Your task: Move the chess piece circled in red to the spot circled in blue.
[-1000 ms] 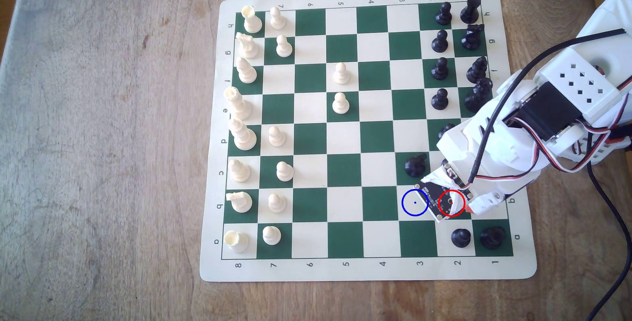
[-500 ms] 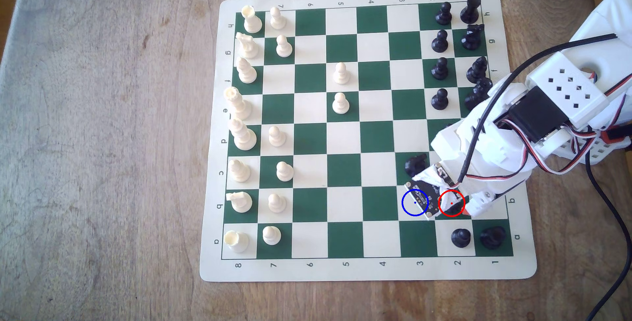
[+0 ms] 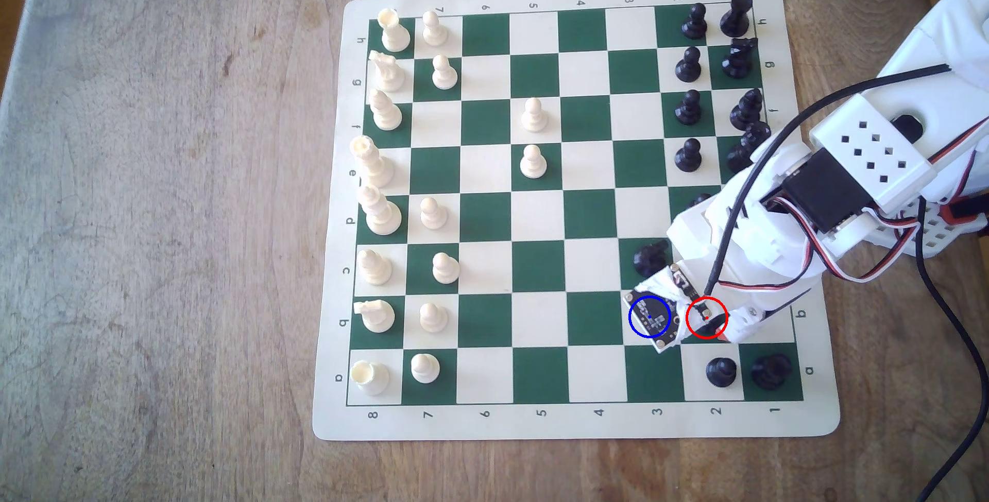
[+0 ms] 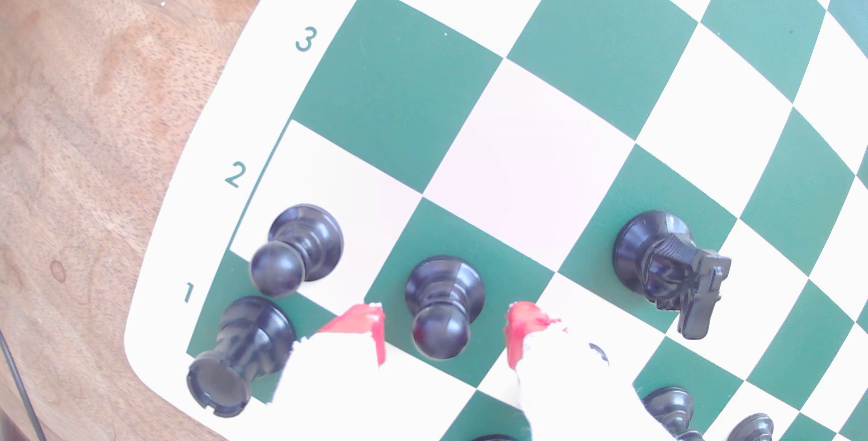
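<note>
Gripper (image 4: 444, 328) over the board's (image 3: 540, 422) near right corner in the exterior view; its red-tipped fingers (image 4: 371, 328) stand apart on either side of the chess piece (image 4: 441, 305), a gap visible on each side of the pawn's head, so nothing is gripped. The pawn stands upright on its green square; in the exterior view it sits under the red ring, mostly covered by the wrist hardware. Just nearer, in the corner row, another black pawn (image 3: 721, 371) and a black rook (image 3: 770, 371) stand side by side. The spot (image 4: 526, 159), a cream square, lies directly to the exterior view's left of the pawn's square and touches it along an edge; in the exterior view the wrist's circuit board (image 3: 655, 320) covers most of it under the blue ring. One square farther, the black knight (image 3: 650, 258) stands on green. Farther still, remaining black pieces line the right side, cream pieces (image 3: 377, 208) the left, and two cream pawns (image 3: 532, 138) stand mid-board. Wooden table (image 3: 160, 213) all around.
</note>
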